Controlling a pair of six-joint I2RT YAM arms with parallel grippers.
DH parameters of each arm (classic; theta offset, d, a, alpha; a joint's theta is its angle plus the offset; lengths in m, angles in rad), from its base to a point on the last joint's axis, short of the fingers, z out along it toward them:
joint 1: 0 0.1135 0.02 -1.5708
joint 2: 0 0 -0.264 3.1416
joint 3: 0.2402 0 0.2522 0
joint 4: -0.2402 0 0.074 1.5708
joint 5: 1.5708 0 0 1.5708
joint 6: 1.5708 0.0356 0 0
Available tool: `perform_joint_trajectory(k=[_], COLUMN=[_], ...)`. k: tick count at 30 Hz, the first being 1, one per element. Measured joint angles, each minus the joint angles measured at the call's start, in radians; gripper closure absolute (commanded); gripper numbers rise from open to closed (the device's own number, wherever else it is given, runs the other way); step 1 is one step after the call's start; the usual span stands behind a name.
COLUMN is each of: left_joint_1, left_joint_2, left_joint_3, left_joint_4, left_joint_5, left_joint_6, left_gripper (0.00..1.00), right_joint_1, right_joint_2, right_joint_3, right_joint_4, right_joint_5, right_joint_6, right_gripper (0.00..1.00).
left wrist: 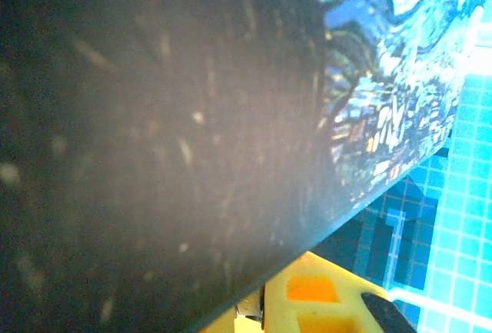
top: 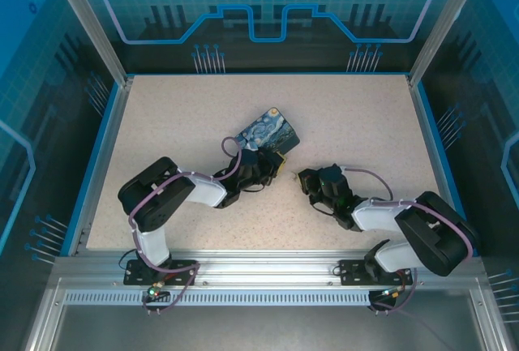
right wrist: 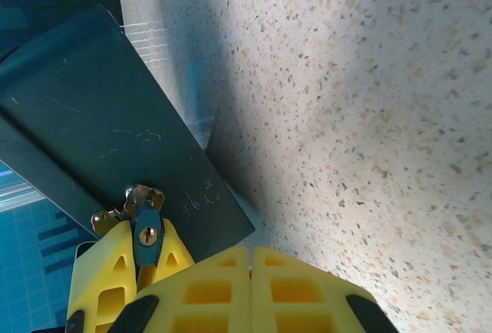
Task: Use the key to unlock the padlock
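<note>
The box (top: pixel 272 132), printed with a swirly night sky, sits tilted at the middle of the table, and its dark underside (right wrist: pixel 100 133) faces the right wrist camera. The small bluish padlock (right wrist: pixel 147 237) hangs from the box's edge with its brass keyhole facing that camera. My left gripper (top: pixel 272 164) is shut on the padlock, one yellow finger (right wrist: pixel 108 271) on each side of it. Very close in the left wrist view are the box (left wrist: pixel 384 79) and one yellow finger (left wrist: pixel 323 302). My right gripper (right wrist: pixel 250 260) is shut just right of the padlock, its fingers pressed flat together. The key is hidden.
The speckled beige table (top: pixel 365 116) has open surface to the right of and behind the box. Blue enclosure walls (top: pixel 268 10) ring the table, with a metal rail (top: pixel 268 274) along the near edge. Both arms lie low over the table's front half.
</note>
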Motion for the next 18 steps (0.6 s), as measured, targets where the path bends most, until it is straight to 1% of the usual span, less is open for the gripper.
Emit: perform_joint_trajectory(k=[18], left_joint_1=[-0.002], left_joint_2=[0.012], left_joint_3=[0.0], left_joint_4=[0.035], left_joint_5=[-0.018], left_joint_6=[-0.026], left_gripper=[1.0], right_joint_1=[0.021], right_joint_2=[0.021], right_joint_3=[0.068], right_joint_4=[0.013], right_joint_5=[0.048], right_joint_6=[0.012], right_gripper=[1.0])
